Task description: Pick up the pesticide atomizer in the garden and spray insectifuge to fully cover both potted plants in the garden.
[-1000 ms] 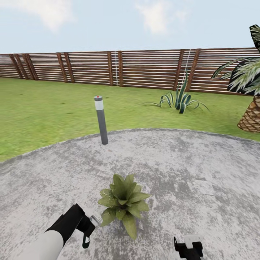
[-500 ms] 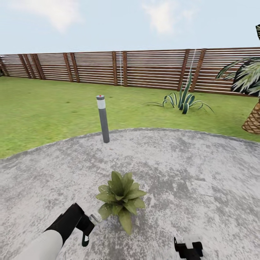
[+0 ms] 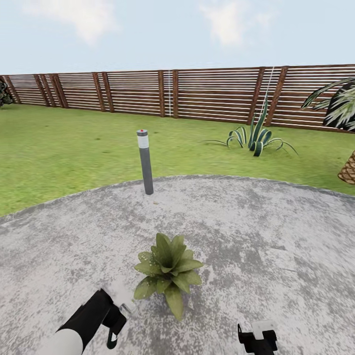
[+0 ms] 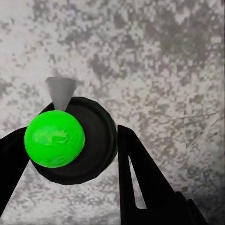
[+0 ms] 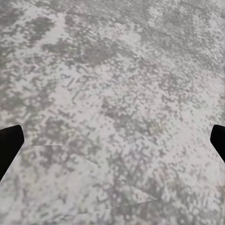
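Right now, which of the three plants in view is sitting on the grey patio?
The low broad-leaved potted plant, just ahead of the left gripper. The spiky agave and the palm stand on the lawn.

Green potted plant (image 3: 169,271) on mottled grey patio (image 3: 256,236).

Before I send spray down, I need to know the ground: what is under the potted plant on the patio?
The potted plant sits on the round grey patio. Mottled stone shows all around it. Its leaves cover the pot and the spot beneath.

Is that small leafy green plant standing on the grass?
No, the small rosette of broad green leaves stands on the round grey speckled patio, with the green lawn farther off beyond its edge.
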Robot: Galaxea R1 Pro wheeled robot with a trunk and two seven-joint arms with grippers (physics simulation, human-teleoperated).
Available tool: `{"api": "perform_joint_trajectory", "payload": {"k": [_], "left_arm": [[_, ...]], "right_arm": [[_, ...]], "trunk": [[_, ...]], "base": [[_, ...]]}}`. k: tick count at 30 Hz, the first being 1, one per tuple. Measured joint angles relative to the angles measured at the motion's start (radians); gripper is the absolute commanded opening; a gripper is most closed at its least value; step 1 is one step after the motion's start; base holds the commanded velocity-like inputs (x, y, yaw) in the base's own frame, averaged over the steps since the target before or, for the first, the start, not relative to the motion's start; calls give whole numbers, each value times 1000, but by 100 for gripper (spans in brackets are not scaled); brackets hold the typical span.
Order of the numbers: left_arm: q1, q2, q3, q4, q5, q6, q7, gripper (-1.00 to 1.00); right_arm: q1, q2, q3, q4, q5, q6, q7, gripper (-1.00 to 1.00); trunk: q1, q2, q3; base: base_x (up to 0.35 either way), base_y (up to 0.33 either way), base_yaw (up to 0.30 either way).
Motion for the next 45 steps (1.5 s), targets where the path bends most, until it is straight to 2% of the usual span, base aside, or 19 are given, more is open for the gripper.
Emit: {"api": "perform_joint_trajectory", "payload": {"k": [4,9,14,20,32,40,45], "left_arm": [[1,-6,11,-23,6,4,1,-100],[1,-10,20,-98,12,14,-1,-100],[2,0,17,-109,51,15,-2,-100],[3,-3,17,-109,54,13,0,-100],[3,-3,17,-110,52,13,2,-100],[3,5,18,-111,52,15,2,-100],[3,5,40,-111,54,13,2,-100]], "right_arm": [[0,-2,1,0,0,0,0,100],[0,-3,0,-1,0,0,-1,100],[0,-5,-1,-2,0,1,-1,100],[0,-3,-1,-2,-2,0,-1,100],[0,-3,-1,-2,0,0,-1,100],[0,-3,-1,-2,0,0,-1,100],[0,-3,-1,-2,0,0,-1,100]], "trunk": [[0,0,0],[0,0,0],[0,0,0],[0,0,0],[0,0,0],[0,0,0],[0,0,0]], "base": [[0,0,0],[0,0,0],[0,0,0],[0,-19,109],[0,-256,196],[0,-33,106],[0,0,271]]}}
